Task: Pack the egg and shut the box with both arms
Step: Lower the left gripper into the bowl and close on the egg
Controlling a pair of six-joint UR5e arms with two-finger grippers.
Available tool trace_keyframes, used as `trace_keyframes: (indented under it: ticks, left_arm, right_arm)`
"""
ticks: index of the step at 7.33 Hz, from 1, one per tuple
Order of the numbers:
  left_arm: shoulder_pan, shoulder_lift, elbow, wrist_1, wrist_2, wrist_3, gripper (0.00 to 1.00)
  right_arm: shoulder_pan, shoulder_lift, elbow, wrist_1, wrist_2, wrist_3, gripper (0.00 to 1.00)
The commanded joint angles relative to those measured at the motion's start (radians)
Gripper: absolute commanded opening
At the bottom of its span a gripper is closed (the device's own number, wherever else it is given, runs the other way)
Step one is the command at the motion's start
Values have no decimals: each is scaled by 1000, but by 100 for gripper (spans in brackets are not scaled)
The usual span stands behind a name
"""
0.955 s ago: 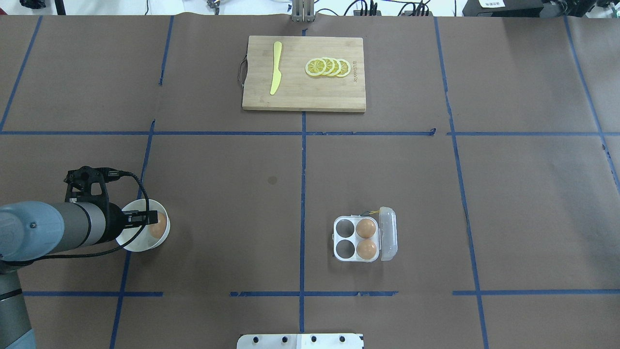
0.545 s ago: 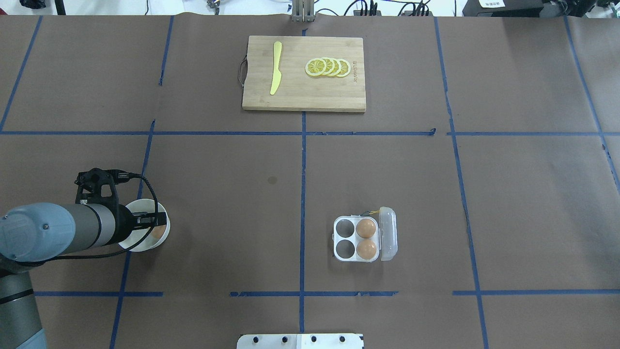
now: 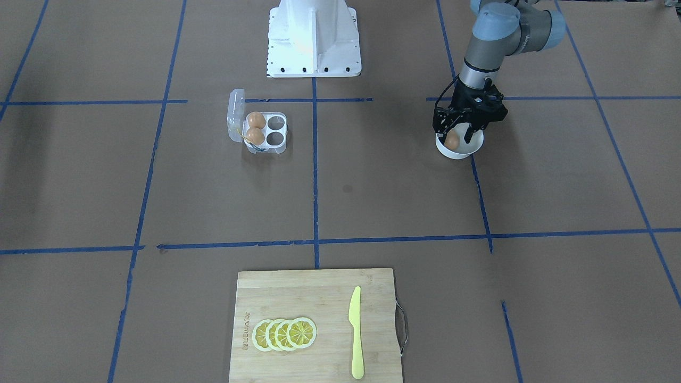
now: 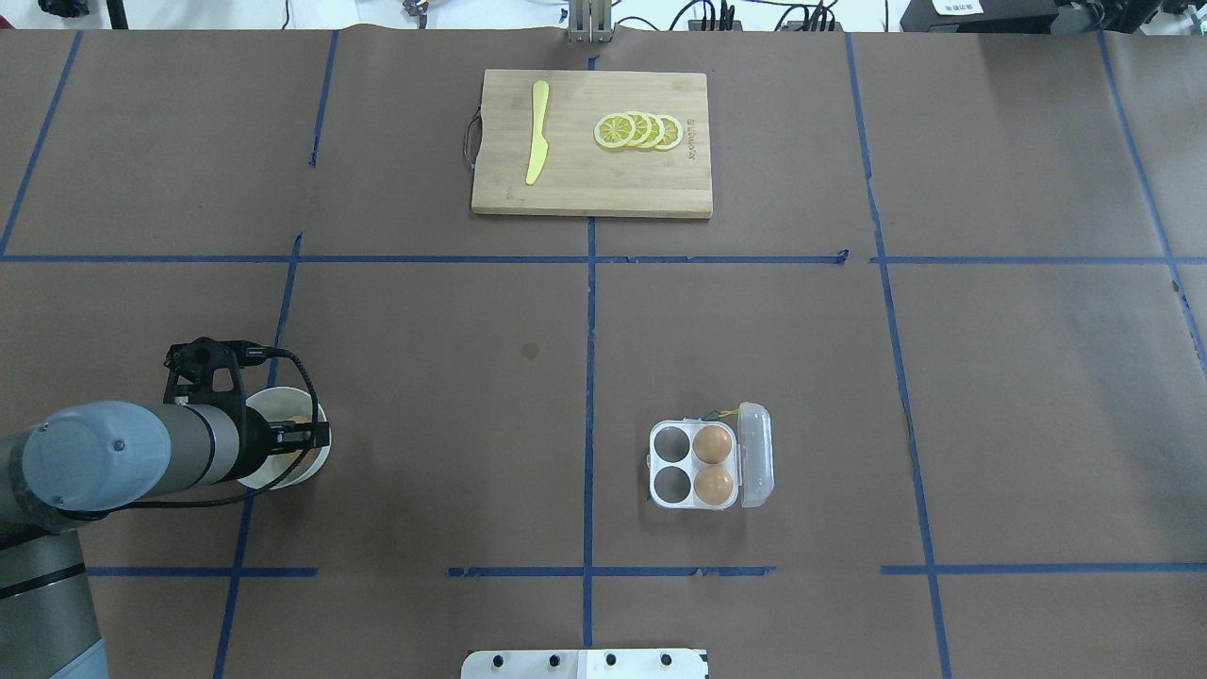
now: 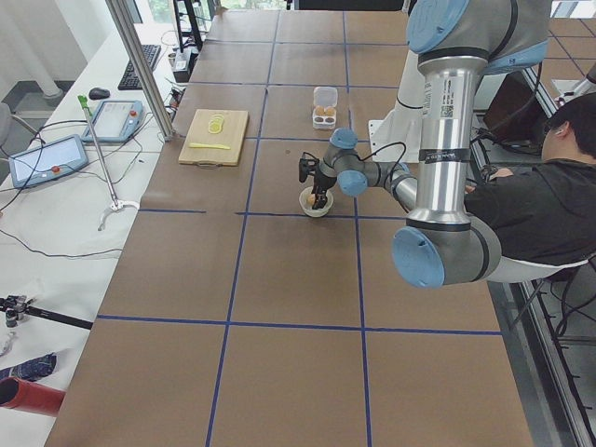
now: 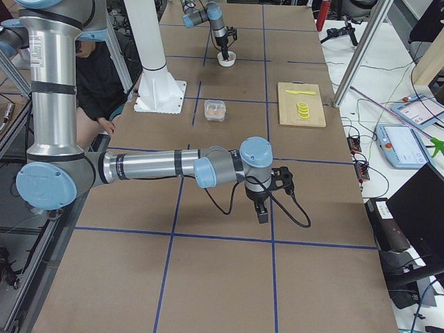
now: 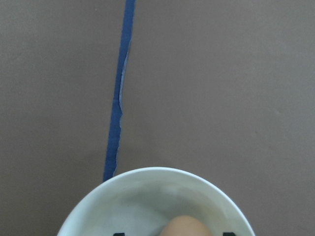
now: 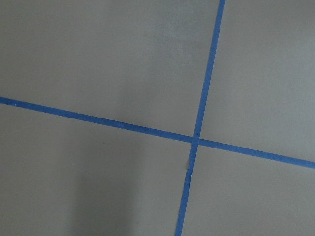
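Note:
The clear box (image 4: 660,464) stands open, its lid (image 4: 757,453) folded out to the right. Two eggs (image 4: 713,443) fill its two right cups; the two left cups are empty. A third egg (image 3: 451,142) lies in a round white bowl (image 3: 462,152) at the table's left. My left gripper (image 3: 456,135) points down into the bowl, jaws open on either side of the egg. The left wrist view shows the egg (image 7: 184,227) between the two spread fingertips. My right gripper (image 6: 262,211) shows only in the exterior right view and at the top edge of the left view, low over the bare table; I cannot tell its state.
A wooden cutting board (image 4: 591,189) with lemon slices (image 4: 639,131) and a yellow knife (image 4: 537,132) lies at the far middle. The white base pedestal (image 3: 314,37) stands at the robot's edge. An operator (image 5: 549,200) sits beside the table.
My left gripper has lowered into the bowl and shifted slightly, so it now covers most of the egg from above. The box and its two eggs have not moved.

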Motion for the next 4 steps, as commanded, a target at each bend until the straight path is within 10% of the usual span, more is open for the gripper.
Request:
trace_keyframes:
  ticks: [1, 2, 4]
  left_arm:
    - [4, 0, -4, 0, -2, 3, 56]
    - [4, -3, -6, 0, -5, 7, 5]
    - [-5, -6, -30, 0, -5, 85, 0]
  right_arm:
    - [0, 3, 0, 0, 0, 0, 100]
    - [0, 3, 0, 0, 0, 0, 100]
    - [0, 3, 0, 0, 0, 0, 100]
